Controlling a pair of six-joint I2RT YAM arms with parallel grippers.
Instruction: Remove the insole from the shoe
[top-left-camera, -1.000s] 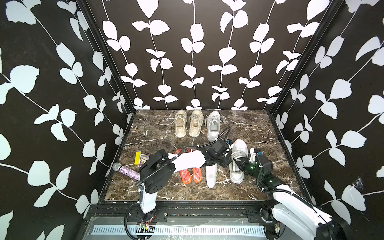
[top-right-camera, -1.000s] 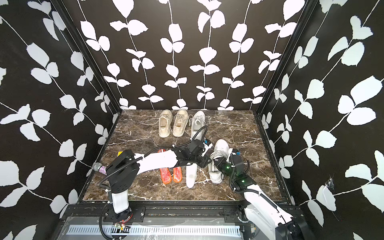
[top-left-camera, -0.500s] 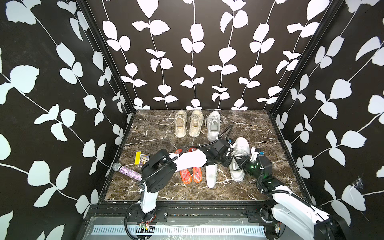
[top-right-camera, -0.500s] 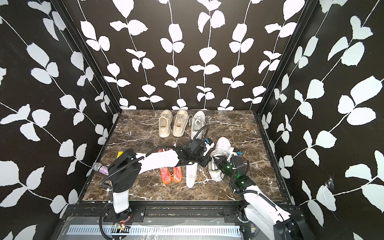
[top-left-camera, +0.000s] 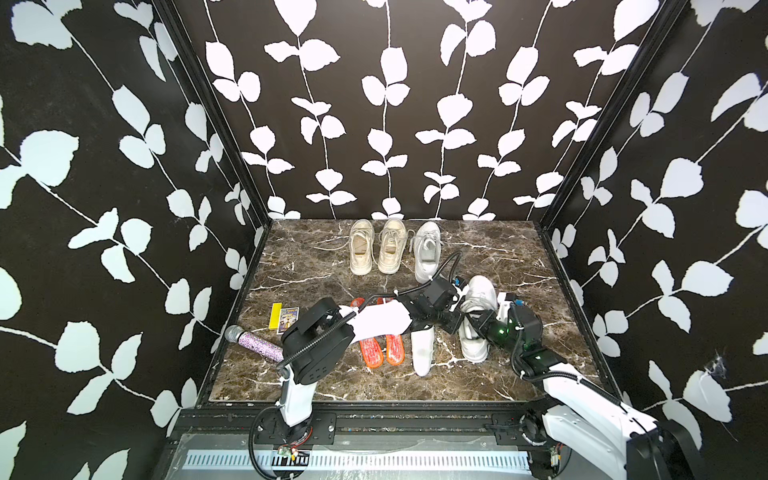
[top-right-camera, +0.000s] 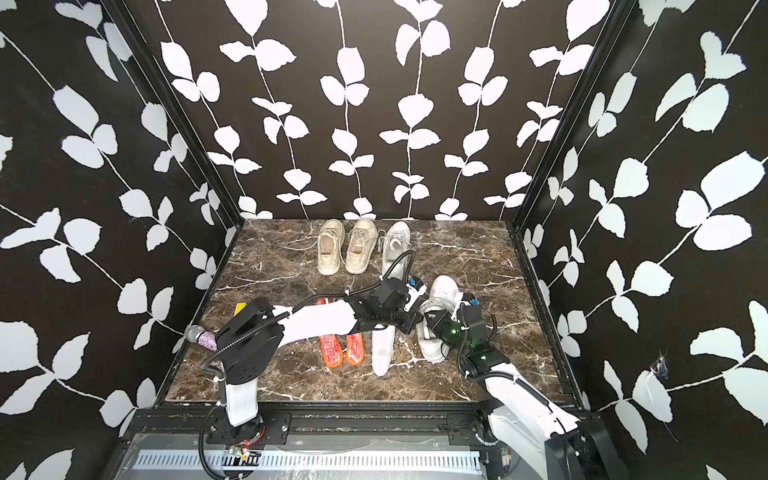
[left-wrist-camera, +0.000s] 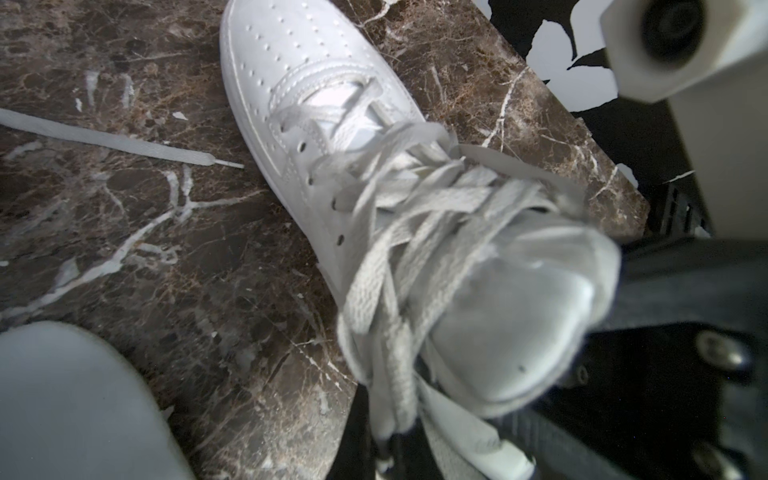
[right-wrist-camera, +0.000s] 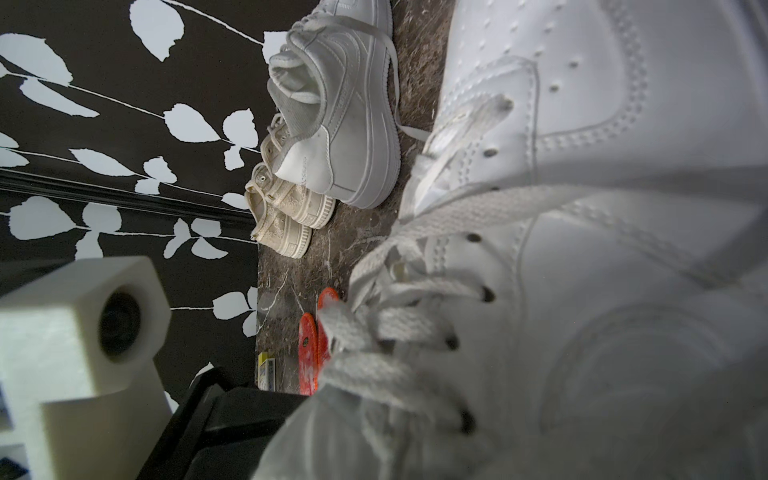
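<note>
Between left gripper (top-left-camera: 455, 326) and right gripper (top-left-camera: 474, 325), a white leather sneaker (top-left-camera: 482, 291) lay toe toward the back. Left was closed at its tongue; whether right was, unclear.

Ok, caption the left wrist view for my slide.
White sneaker with loosened laces on the brown marble tabletop, a white insole lying beside it.

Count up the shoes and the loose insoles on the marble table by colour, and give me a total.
White shoes: 2
Beige shoes: 2
Orange insoles: 2
White insole: 1
Total: 7
</note>
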